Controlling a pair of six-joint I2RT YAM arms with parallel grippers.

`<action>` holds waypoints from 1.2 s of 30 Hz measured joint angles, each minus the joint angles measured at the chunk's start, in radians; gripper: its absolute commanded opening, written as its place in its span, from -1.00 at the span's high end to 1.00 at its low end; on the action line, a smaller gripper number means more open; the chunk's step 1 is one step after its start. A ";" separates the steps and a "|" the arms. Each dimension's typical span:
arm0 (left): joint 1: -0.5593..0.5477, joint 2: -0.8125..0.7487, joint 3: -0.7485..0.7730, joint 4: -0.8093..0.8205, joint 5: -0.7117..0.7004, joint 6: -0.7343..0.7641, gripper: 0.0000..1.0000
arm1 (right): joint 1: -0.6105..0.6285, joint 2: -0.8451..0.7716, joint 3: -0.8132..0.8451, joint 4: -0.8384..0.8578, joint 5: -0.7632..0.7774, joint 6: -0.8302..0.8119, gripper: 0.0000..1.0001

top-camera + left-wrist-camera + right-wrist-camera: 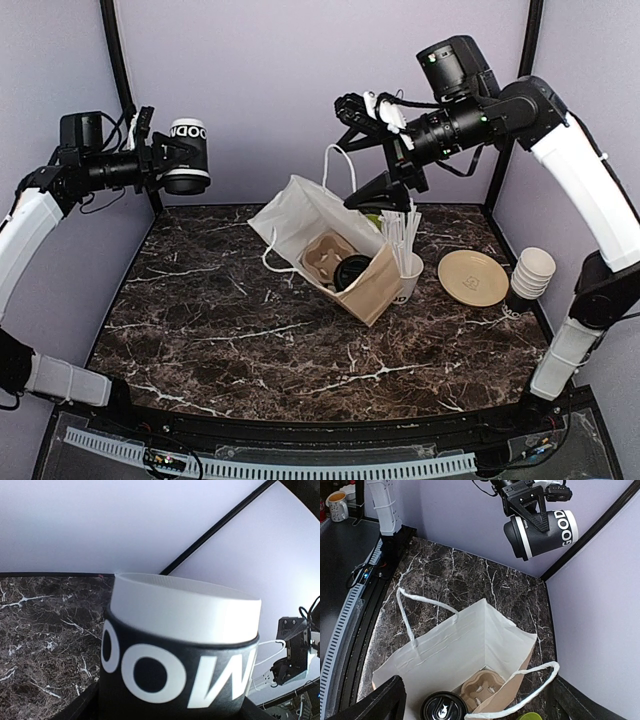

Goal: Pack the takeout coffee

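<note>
One takeout coffee (352, 270) with a black lid (443, 709) stands inside an open white and brown paper bag (300, 215), next to a brown pulp cup carrier (482, 690). My right gripper (350, 150) hangs above the bag's mouth, wide open and holding nothing. High at the far left, my left gripper (170, 155) is shut on a black cup (188, 152) with large white letters and a white band (185, 610). That cup is well off the table, near the back wall.
A white cup of straws (405, 250) stands right beside the bag. A tan plate (472, 277) and a stack of white cups (530, 272) sit at the right. Something green (532, 716) peeks out by the bag. The bag's handles (407, 615) stick out.
</note>
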 measured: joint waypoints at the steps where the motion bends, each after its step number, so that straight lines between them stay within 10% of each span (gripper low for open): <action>1: -0.006 -0.015 -0.003 -0.029 0.005 0.021 -0.33 | 0.000 -0.010 -0.007 -0.010 -0.006 -0.010 -0.92; 23: -0.048 -0.119 -0.053 -0.193 0.016 0.151 -0.26 | -0.007 -0.173 -0.507 0.079 -0.067 0.041 -0.90; 36: -0.217 -0.123 -0.091 -0.242 0.096 0.182 -0.22 | -0.070 -0.248 -0.505 -0.092 0.073 -0.128 -0.97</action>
